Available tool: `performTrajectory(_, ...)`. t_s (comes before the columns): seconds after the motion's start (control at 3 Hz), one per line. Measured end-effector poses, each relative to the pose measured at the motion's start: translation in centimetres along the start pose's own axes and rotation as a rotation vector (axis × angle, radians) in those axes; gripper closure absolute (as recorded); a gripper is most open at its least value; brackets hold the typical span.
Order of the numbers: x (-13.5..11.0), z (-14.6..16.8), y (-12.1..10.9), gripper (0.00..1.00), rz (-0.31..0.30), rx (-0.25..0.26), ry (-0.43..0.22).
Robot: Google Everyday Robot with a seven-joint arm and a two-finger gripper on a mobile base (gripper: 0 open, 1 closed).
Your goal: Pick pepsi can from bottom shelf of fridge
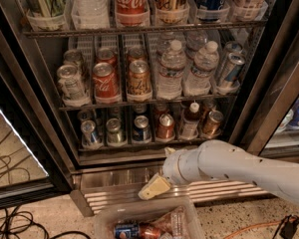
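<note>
Small dark blue pepsi can (141, 129), silver top with pull tab: upright, long axis vertical, in a middle lane of the dark wire bottom shelf (120, 146) of the dark-framed drinks fridge (40, 113). Neighbours: greenish-silver can (114, 131) to one side, copper-red can (165, 126) to the other.

Cream-tipped gripper (154, 187) hangs low before the steel slatted grille (109, 199). The can lies above it, slightly left, deeper in. Open or closed: open.

Top-row drinks (132, 4) cut off above, bin (114, 212) cropped below, claw (154, 187) low before grille (112, 197), blurred
</note>
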State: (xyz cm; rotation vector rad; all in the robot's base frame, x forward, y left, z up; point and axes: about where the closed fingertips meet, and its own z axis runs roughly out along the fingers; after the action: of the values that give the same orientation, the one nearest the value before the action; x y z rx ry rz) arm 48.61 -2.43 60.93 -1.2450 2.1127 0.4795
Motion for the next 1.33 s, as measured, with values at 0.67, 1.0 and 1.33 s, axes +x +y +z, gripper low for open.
performTrajectory(0.67, -1.6, 3.1, -1.5, 0.0, 0.022, 0.033, -0.106)
performTrajectory(1.0, -2.6, 4.3, -0.7, 0.0, 0.013, 0.096, -0.227)
performTrajectory(1.33, -3.8, 5.7, 0.5, 0.0, 0.014, 0.154, -0.333)
